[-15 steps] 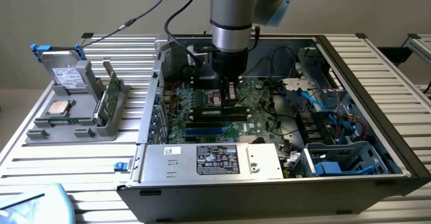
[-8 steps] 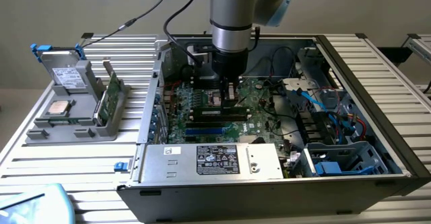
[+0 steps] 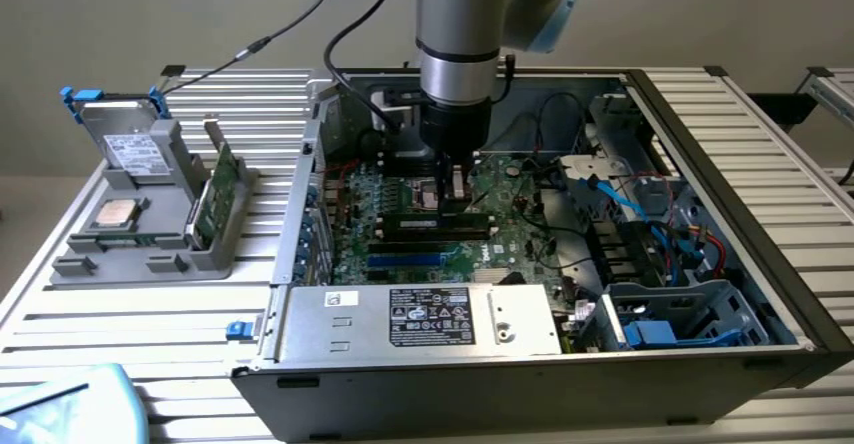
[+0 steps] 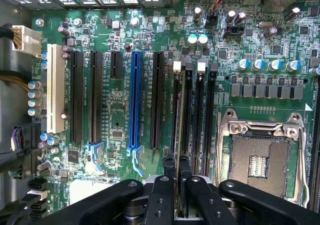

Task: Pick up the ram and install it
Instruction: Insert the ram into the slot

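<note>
Clearly the claw (image 4: 177,185) has its two fingers drawn close together, and they seem to clamp the ram (image 4: 179,130). In the wrist view the ram is seen edge-on as a thin strip, and it runs along one of the black memory slots (image 4: 199,115) on the motherboard. In the exterior view the claw (image 3: 457,192) is low inside the open case (image 3: 747,164), just above the board.

I think the main risk is alignment. If the stick is a little tilted or shifted sideways, its edge can land on the slot wall or between two neighbouring slots, and pushing then may bend the board. I cannot tell whether the stick is already seated, or whether the pale latches (image 4: 176,66) at the far slot ends stand open; closed latches would block it. The grip is narrow and sits near the middle, so the stick may also pivot or slip under load.

The open processor socket (image 4: 260,157) lies near, and a slip towards it could harm its contacts.

On the exterior view's left, a grey holder (image 3: 134,254) on the bench (image 3: 80,314) carries another green board (image 3: 220,196), well apart.
</note>
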{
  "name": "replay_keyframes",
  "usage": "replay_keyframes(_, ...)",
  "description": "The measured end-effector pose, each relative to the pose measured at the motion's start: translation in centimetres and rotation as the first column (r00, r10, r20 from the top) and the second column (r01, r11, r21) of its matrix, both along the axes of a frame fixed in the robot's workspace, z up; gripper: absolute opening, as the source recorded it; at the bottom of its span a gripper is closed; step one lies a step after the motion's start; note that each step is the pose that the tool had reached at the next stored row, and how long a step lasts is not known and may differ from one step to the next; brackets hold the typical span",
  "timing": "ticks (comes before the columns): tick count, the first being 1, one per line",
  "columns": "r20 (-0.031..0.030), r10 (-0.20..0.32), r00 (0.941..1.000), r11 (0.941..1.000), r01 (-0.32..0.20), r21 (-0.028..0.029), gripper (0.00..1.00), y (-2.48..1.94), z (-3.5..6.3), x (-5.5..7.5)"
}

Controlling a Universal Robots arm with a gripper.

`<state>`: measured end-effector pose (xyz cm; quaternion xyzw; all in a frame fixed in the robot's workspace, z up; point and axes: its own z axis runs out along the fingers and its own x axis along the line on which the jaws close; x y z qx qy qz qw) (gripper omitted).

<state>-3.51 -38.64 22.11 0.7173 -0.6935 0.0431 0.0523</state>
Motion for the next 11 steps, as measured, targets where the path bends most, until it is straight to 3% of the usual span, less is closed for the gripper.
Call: replay_keyframes(11, -0.0013, 0.0, 1.0, 1.0, 0.0, 0.0001, 0.14, 0.0, 0.01, 0.07)
